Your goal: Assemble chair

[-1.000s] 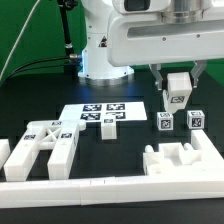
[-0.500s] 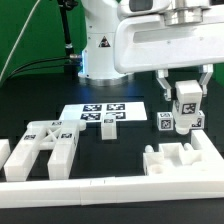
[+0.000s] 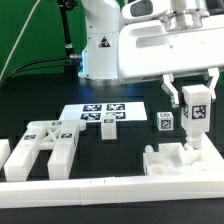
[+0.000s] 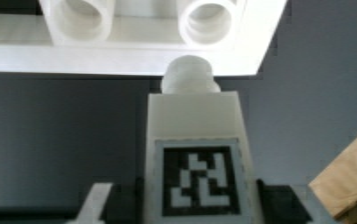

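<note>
Tagged white leg piece (image 3: 196, 112) sat upright at mid-right of the exterior frame, clamped between the half-closed pincer (image 3: 195, 100), above the notched block (image 3: 178, 160) at lower right of the black worktop (image 3: 30, 100), small cube (image 3: 165, 122) just beside it, slotted frame (image 3: 45, 145) lower left.

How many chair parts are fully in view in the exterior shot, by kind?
Large matte-white slotted frame: 1
Wide matte-white notched block: 1
Small matte-white tagged blocks on the table: 2
Long matte-white tagged block held between the fingers: 1
Total: 5
</note>
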